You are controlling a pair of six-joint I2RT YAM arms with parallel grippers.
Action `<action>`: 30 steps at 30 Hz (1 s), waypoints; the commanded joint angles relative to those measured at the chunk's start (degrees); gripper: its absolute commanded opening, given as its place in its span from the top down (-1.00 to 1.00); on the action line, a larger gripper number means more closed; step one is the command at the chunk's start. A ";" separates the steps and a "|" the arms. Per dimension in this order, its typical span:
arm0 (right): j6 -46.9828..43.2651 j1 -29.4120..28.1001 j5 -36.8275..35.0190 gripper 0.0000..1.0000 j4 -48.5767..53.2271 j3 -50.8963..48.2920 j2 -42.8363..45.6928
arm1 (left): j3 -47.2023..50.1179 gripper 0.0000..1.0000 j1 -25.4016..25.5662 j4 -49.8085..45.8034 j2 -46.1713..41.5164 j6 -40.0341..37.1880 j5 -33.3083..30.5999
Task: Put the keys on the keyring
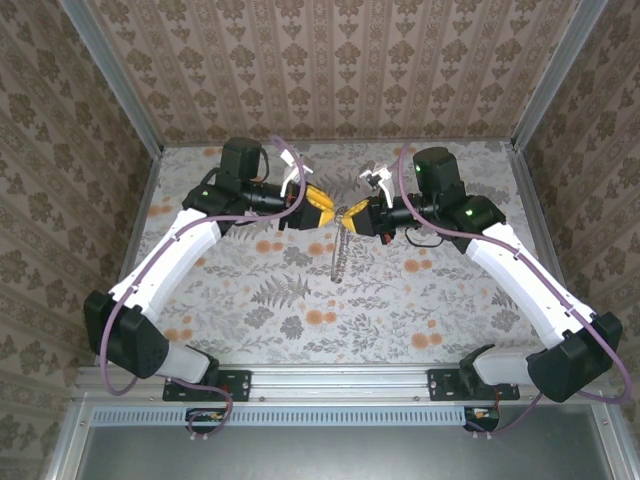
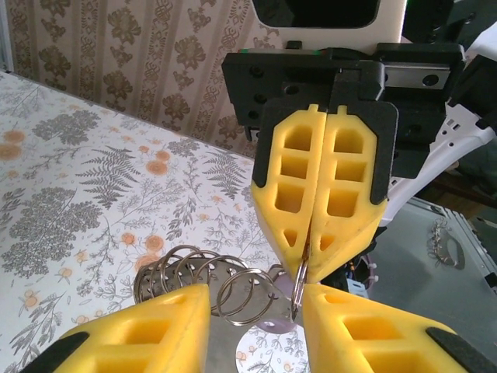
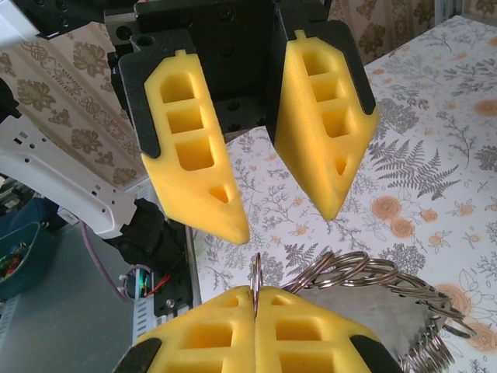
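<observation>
Right fingers [image 3: 210,338] pinch the keyring [image 3: 255,273]; teal bin [image 3: 29,256] holds colourful bits [image 3: 8,266].

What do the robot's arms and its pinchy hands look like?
The left arm and the right arm each have long white shells joined by chunky black joints. A purple cable loops along each arm, and there is a tiny green light near the wrist. The left gripper and the right gripper each have two bright yellow, wedge-shaped fingers with square holes and black backs.
</observation>
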State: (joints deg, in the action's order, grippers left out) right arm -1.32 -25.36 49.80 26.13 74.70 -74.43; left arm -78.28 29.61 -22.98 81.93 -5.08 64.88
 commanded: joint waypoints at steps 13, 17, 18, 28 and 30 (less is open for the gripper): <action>1.21 0.23 1.73 1.00 -3.28 -0.07 0.73 | -0.86 0.30 1.93 -0.13 0.62 -1.41 3.95; 1.50 0.22 1.59 1.00 -3.91 -0.41 0.71 | -0.73 0.32 2.29 -0.55 0.57 -1.64 4.29; 1.66 0.23 1.54 1.00 -4.19 -0.51 0.77 | -0.73 0.33 2.39 -0.66 0.60 -1.76 4.36; 2.11 0.40 1.12 1.00 -4.93 -0.95 0.75 | -0.68 0.68 2.83 -1.90 0.80 -2.57 4.90; 2.32 0.40 1.26 1.00 -5.14 -1.05 0.78 | -0.56 0.81 3.00 -1.71 0.86 -2.57 4.89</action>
State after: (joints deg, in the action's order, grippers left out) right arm 0.23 -25.36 50.24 23.77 74.15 -74.41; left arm -78.28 31.88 -24.21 82.21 -6.28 67.26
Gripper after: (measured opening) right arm 0.064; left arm 0.118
